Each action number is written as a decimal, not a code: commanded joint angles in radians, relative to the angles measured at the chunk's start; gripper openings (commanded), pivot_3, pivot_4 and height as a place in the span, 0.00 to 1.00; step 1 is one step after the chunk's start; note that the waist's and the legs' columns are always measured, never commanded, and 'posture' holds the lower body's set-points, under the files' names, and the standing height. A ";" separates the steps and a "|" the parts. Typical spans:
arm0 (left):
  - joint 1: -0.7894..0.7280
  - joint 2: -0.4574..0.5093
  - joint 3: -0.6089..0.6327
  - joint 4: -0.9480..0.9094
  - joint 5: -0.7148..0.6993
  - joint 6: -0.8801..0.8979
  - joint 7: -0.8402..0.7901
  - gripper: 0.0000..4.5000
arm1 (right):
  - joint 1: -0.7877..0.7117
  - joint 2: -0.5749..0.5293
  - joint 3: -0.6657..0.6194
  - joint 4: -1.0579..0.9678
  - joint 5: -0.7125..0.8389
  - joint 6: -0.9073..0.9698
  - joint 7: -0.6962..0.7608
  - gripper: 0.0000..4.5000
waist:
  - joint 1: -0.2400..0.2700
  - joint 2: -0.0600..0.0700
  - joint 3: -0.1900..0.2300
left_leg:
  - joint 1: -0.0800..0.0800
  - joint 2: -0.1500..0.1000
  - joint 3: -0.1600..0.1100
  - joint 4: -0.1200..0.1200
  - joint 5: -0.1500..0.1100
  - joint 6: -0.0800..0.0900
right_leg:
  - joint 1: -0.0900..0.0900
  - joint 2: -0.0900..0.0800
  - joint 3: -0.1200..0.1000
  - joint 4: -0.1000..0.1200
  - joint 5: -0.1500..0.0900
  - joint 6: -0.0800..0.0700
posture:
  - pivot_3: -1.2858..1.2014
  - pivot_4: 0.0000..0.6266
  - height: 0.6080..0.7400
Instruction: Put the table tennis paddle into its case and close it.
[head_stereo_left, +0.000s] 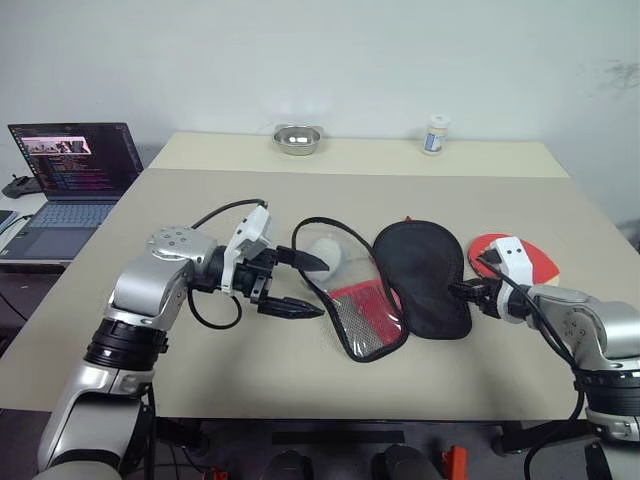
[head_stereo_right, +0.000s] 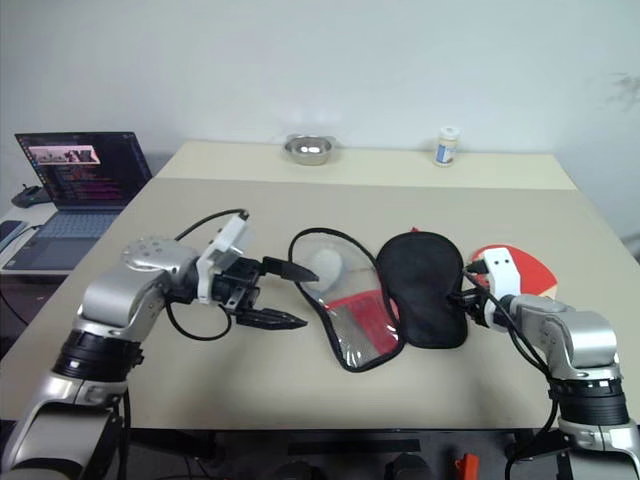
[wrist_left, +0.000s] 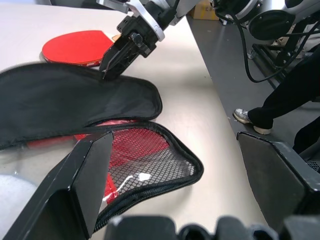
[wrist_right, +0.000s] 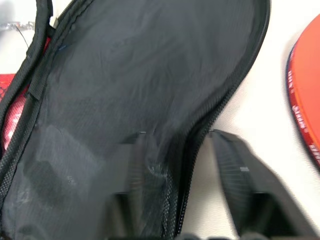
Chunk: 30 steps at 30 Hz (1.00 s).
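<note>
A beige table (head_stereo_left: 300, 380) fills the head views. At centre lies the case (head_stereo_left: 400, 285), unzipped and spread open in two halves: a black flap (head_stereo_left: 425, 275) to the right, and to its left a half with clear film, red lining and black mesh (head_stereo_left: 365, 315). The table tennis paddle (head_stereo_left: 535, 260) lies flat at centre right, just beside the flap, its red face up and its handle hidden behind the right arm.

The left gripper (head_stereo_left: 295, 283) hovers at centre left of the frame, its black fingers spread wide, empty, tips just beside the case's left rim. The right gripper (head_stereo_left: 467, 292) sits at the flap's right edge. In the right wrist view its fingers are parted, one over the black fabric and one over bare table, straddling the zip edge; whether they touch the flap cannot be told.

The case looks soft and limp, likely to sag and fold when lifted, so a pinch on the stiffer zip edging seems best. The paddle looks rigid, flat and light; its rubber face would grip, and the handle is the natural hold.

The left wrist view shows the mesh weave and the paddle beyond the flap. The head views alone show a laptop (head_stereo_left: 70, 180) at upper left, and a metal bowl (head_stereo_left: 297, 139) and small jar (head_stereo_left: 435, 135) at the table's far edge.
</note>
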<state>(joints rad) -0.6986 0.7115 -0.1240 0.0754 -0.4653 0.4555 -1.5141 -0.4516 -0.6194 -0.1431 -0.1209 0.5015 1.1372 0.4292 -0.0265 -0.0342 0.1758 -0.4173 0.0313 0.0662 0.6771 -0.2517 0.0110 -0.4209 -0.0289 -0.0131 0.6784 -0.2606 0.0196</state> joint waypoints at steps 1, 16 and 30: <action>-0.014 -0.001 0.014 -0.019 -0.020 0.007 -0.005 0.96 | -0.016 -0.089 -0.076 -0.095 0.045 -0.052 0.100 0.80 | 0.000 0.002 0.001 | 0.000 0.000 0.000 0.000 0.000 0.000 | 0.000 0.000 0.000 0.000 0.000 0.000 | 0.52 0.24 1.00; -0.065 -0.086 -0.007 -0.059 -0.072 0.074 0.005 0.96 | 0.097 -0.358 -0.099 0.387 -0.133 -0.474 0.378 1.00 | 0.000 0.001 0.001 | 0.001 0.000 0.001 0.000 0.000 0.000 | 0.001 0.001 0.001 0.000 0.000 0.000 | 0.52 0.24 1.00; -0.095 -0.094 -0.028 -0.027 -0.043 0.045 -0.024 0.96 | -0.146 -0.303 0.056 0.948 -0.315 -0.677 0.495 1.00 | -0.005 0.003 0.002 | 0.002 0.000 0.002 0.000 0.000 0.000 | 0.001 0.002 0.003 0.000 0.000 0.000 | 0.52 0.24 1.00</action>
<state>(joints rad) -0.7666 0.6067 -0.1554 0.0533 -0.5070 0.5164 -1.5163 -0.5757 -0.9295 -0.0887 0.7943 0.2028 0.4923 0.9185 -0.0315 -0.0317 0.1778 -0.4151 0.0316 0.0682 0.6776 -0.2516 0.0109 -0.4202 -0.0266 -0.0101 0.6788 -0.2605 0.0199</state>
